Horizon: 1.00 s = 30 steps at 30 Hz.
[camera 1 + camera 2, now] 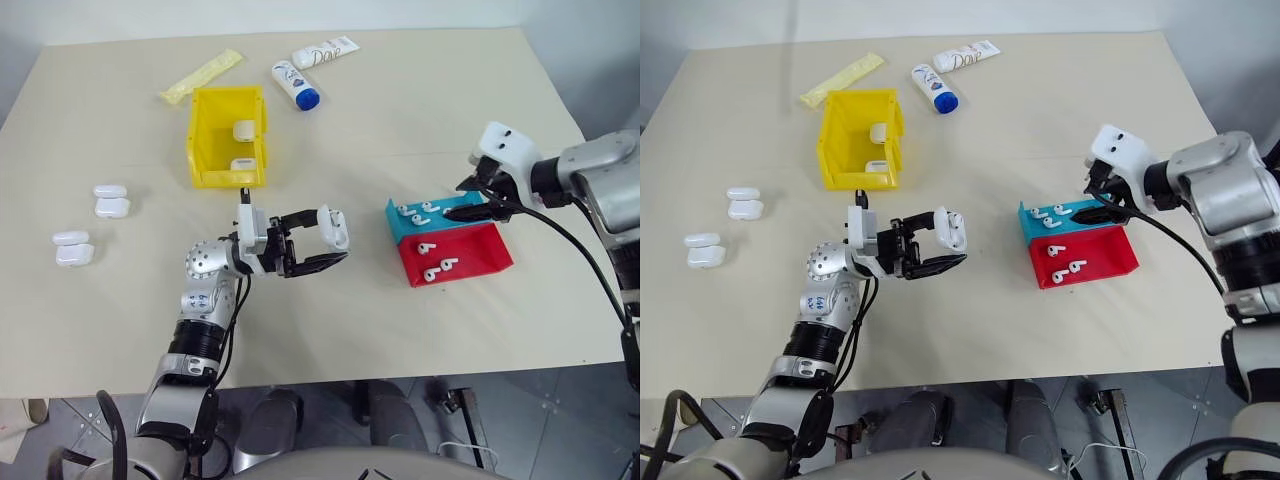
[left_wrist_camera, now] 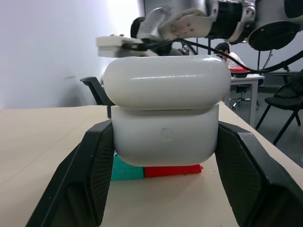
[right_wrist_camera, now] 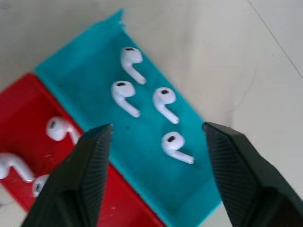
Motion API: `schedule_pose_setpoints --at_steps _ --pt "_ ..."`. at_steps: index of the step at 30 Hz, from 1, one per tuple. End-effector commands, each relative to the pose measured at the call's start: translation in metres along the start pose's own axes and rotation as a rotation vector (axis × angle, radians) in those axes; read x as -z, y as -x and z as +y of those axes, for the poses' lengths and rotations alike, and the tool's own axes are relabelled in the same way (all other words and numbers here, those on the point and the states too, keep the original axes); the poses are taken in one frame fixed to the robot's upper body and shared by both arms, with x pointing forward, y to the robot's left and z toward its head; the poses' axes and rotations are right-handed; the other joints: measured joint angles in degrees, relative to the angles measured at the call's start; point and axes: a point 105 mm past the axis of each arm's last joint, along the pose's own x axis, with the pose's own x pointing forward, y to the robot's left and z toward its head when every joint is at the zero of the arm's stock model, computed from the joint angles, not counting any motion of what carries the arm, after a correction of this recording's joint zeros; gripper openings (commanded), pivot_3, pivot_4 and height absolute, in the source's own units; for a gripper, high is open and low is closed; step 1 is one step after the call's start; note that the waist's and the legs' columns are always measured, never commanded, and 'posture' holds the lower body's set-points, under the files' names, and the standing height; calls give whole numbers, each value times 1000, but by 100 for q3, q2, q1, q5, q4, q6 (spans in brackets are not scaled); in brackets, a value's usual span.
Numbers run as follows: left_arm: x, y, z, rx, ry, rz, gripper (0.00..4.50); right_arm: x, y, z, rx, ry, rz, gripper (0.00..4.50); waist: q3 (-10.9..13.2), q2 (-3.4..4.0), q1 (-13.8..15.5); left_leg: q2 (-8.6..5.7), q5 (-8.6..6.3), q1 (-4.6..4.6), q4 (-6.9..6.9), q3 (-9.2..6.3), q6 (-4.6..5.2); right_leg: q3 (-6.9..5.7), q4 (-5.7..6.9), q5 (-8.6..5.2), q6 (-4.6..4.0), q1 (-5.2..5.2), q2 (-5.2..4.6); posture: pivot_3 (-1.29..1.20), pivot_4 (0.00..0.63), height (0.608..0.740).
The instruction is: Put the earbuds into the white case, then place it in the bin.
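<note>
Table (image 1: 420, 330), beige, carries every item in the eye views. At centre frame the left gripper (image 1: 330, 243) is closed on a white case (image 1: 336, 227); in the left wrist view the case (image 2: 165, 111) is clamped between both black fingers (image 2: 90, 175), its lid flipped open. The case is held above the table, between the bin and the trays.

At upper centre-left stands the yellow bin (image 1: 205, 135). Two further cases (image 1: 243, 130) are seen inside it, near its right wall.

At right of centre a blue tray (image 1: 400, 225) and a red tray (image 1: 480, 262) lie touching, the blue one farther up the frame. Four earbuds (image 3: 165, 101) are seen in the blue tray in the right wrist view, and more earbuds (image 3: 59, 128) in the red tray.

The right gripper (image 1: 470, 212) is placed over the upper right part of the blue tray, pointing down and toward frame left. In the right wrist view its fingers (image 3: 90, 165) are seen spread apart, with nothing between them and the earbuds lying beyond.

At left of frame two spare cases (image 1: 110, 201) with their lids open rest on the table. Along the upper edge a yellow packet (image 1: 200, 77), a blue-capped bottle (image 1: 296, 84) and a white tube (image 1: 325, 52) are laid out.
</note>
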Motion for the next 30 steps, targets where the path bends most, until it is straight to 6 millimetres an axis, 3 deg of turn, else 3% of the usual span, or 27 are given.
schedule_pose_setpoints --at_steps 1,8,12,30 --pt "-10 -6 -1 8 -42 -35 2788 -4 2 -12 37 8 29 3304 0 0 -1 0 0 0 0 -1 0 -1 0 0 0 0 0 0 150 740" --pt "-10 -9 -6 5 -42 -45 2788 4 -7 -20 25 -25 127 3304 -2 2 -29 0 0 0 -1 1 0 1 3 0 -1 -3 2 0 150 740" --pt "-10 -10 -7 1 -41 -49 2788 1 -10 -21 17 -7 127 2431 -2 2 -63 0 1 -1 -2 0 -1 1 4 0 -1 -6 3 0 150 740" --pt "-11 -10 -15 -26 -38 -55 2788 7 -31 -19 -41 41 188 2431 -11 16 -100 0 2 0 -1 3 -3 5 10 0 -2 -9 5 0 150 740"
